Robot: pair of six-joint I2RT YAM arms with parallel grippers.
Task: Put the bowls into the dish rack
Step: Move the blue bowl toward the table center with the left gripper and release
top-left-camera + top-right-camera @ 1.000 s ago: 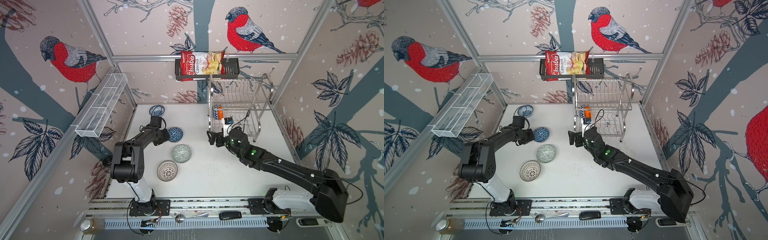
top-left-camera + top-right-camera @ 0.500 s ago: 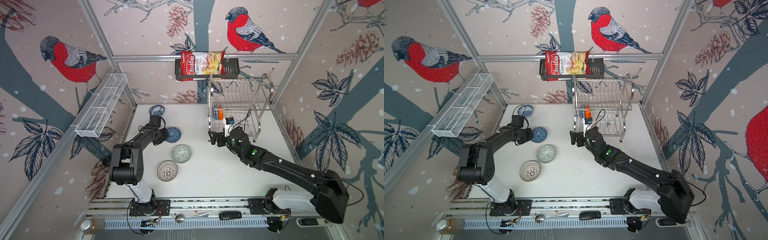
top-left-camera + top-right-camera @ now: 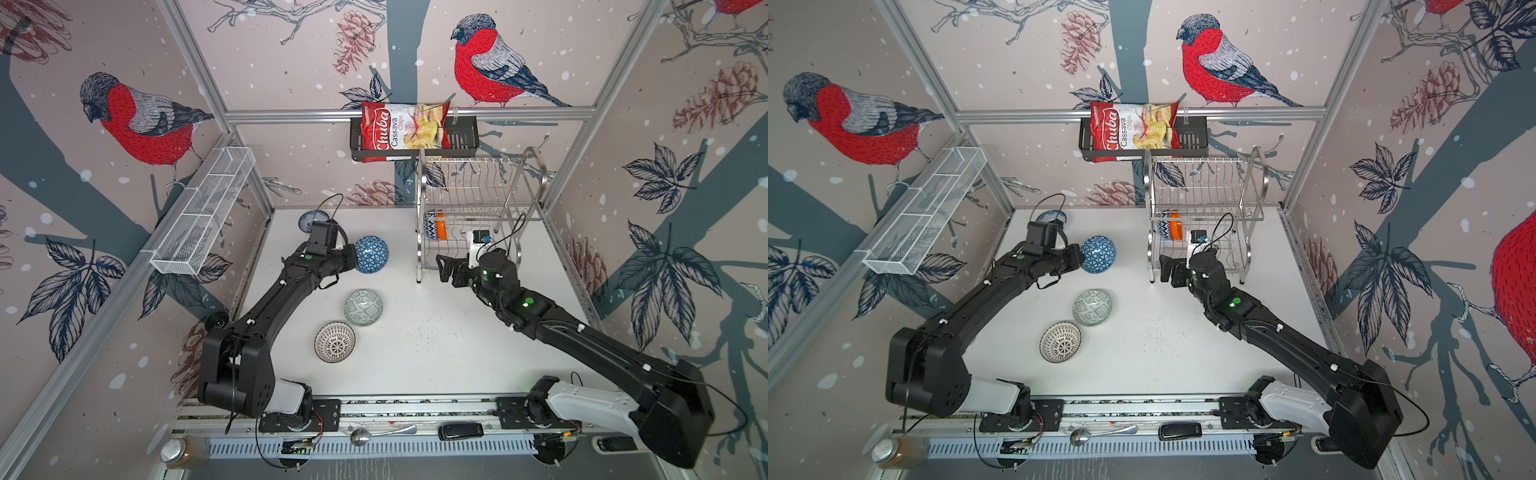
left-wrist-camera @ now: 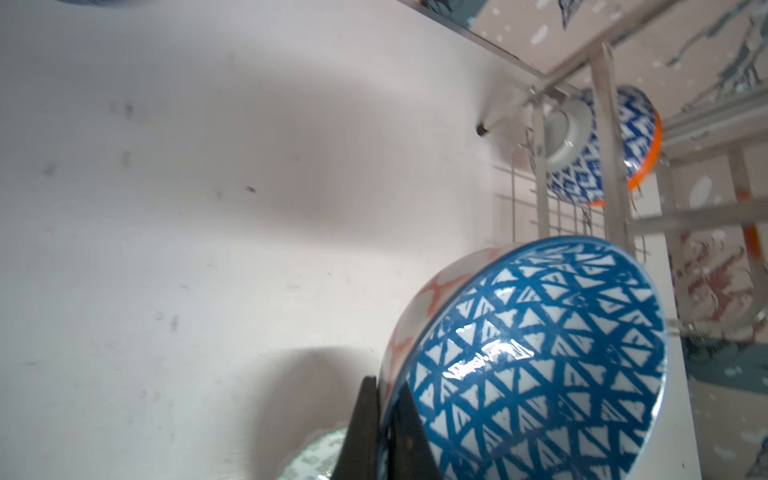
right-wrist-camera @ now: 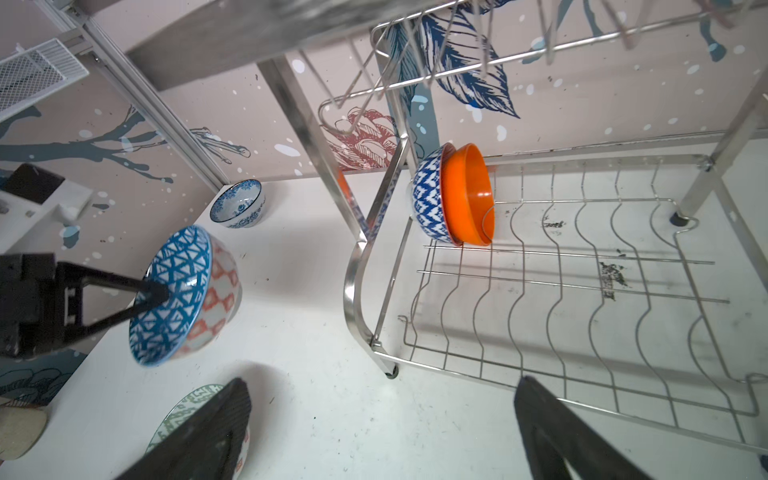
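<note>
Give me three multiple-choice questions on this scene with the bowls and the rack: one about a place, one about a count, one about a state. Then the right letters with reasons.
1. Where is the orange-lined bowl?
A) lower shelf of the dish rack
B) upper shelf
C) in the black basket

2. How many bowls sit on the table?
A) one
B) three
C) five

3. The left gripper is:
A) open and empty
B) shut on the triangle bowl
C) shut on a spoon

Answers:
1 A, it stands on edge in the lower wires.
2 B, the floral bowl, grey-green bowl and dotted bowl.
3 B, its fingers pinch that bowl's rim.
</note>
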